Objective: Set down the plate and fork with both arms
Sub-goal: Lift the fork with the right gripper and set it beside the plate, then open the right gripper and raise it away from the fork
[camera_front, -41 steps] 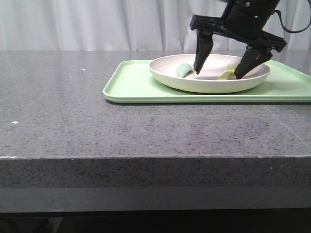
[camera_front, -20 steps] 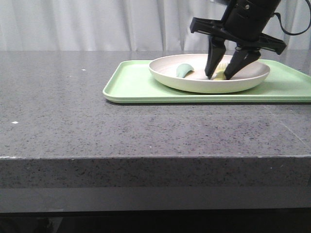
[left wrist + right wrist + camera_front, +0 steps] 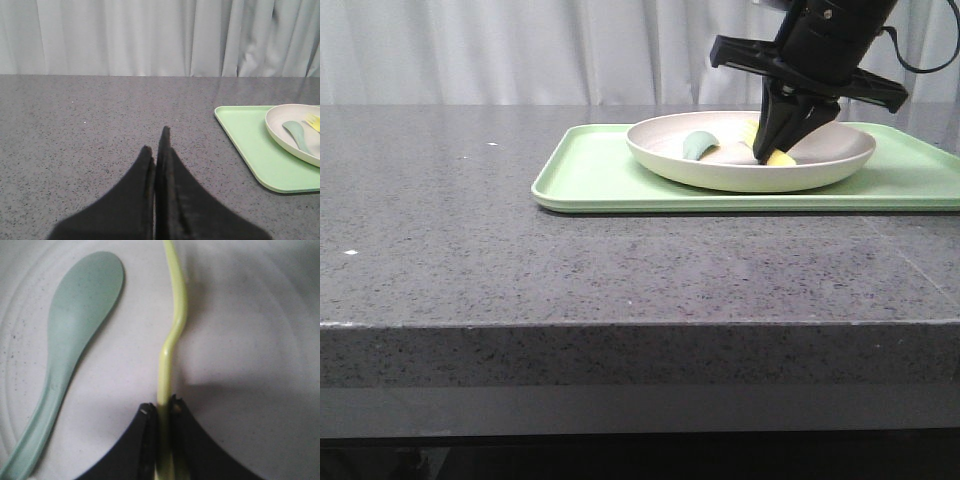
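I have the right gripper (image 3: 772,156) down inside the large round off-white plate (image 3: 840,165), which sits on the flat light-green rectangular tray (image 3: 590,170) toward the right of the grey speckled counter (image 3: 520,270). Its jaws are clenched on the small pale-yellow plastic fork (image 3: 172,335): in the right wrist view the handle is pinched edge-on between the two black tips, and the fork's long axis runs straight out from the jaws, in line with the gripper, with a slight kink partway along. The grey-green spoon-like utensil (image 3: 75,335) lies beside the fork in the same plate, apart from it and angled a little off its line, so I judge a straight lift should clear it.

The left gripper (image 3: 155,150) hangs over bare counter with its jaws pressed together on nothing. From there the plate (image 3: 295,132) lies off to its right, well apart. That arm is the only one free for the plate, and I judge it must open and travel across to the rim before it can grip.
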Tool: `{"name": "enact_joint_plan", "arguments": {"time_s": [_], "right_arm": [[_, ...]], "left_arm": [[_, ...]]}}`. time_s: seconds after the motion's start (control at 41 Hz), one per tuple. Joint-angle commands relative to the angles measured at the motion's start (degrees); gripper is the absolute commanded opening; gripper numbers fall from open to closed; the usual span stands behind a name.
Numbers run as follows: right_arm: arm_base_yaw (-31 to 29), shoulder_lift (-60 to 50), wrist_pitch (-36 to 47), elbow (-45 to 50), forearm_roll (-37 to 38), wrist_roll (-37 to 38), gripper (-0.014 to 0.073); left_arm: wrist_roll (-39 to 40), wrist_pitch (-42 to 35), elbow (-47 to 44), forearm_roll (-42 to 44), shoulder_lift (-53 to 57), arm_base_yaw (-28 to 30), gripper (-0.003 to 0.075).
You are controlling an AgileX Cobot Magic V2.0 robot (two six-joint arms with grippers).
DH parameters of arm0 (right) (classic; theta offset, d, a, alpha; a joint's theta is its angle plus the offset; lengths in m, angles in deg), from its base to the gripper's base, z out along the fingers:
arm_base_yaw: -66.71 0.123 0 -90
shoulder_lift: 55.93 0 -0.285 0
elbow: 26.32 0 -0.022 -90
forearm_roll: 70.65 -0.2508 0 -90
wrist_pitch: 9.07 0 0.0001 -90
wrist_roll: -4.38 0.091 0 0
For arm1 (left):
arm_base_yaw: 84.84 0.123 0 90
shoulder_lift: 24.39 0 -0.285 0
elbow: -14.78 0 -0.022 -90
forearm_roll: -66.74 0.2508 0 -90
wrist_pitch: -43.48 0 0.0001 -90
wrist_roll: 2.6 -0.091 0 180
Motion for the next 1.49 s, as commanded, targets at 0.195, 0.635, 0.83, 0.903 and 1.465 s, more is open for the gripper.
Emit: {"name": "enact_joint_plan", "arguments": {"time_s": [0.195,0.635,0.83,0.903,1.465], "right_arm": [[-4.63,-10.09,1.95,-1.96,-0.55,-0.69,0.0025],[-14.45,-8.15,-4.30,-1.89,0.92,-7.22,0.0025],[-14.45,-4.13,-4.98,-1.89,1.06,-7.22,0.0027],[-14.45,-4.11,-4.75,-1.89,1.21,-7.22,0.0029],[-14.70,-9.88,-4.35,-1.89,3.51,-7.22,0.0365]], "left_arm": [[0.49,-4.30,1.61,0.06,-0.46,0.06,-0.0018],[0.49,-4.30,1.61,0.06,-0.46,0.06,-0.0018],[0.49,-4.30,1.61,0.06,-0.46,0.06,-0.0018],[0.49,-4.30,1.61,0.06,-0.46,0.06,-0.0018],[0.49,-4.30,1.61,0.06,-0.46,0.06,-0.0018]]}}
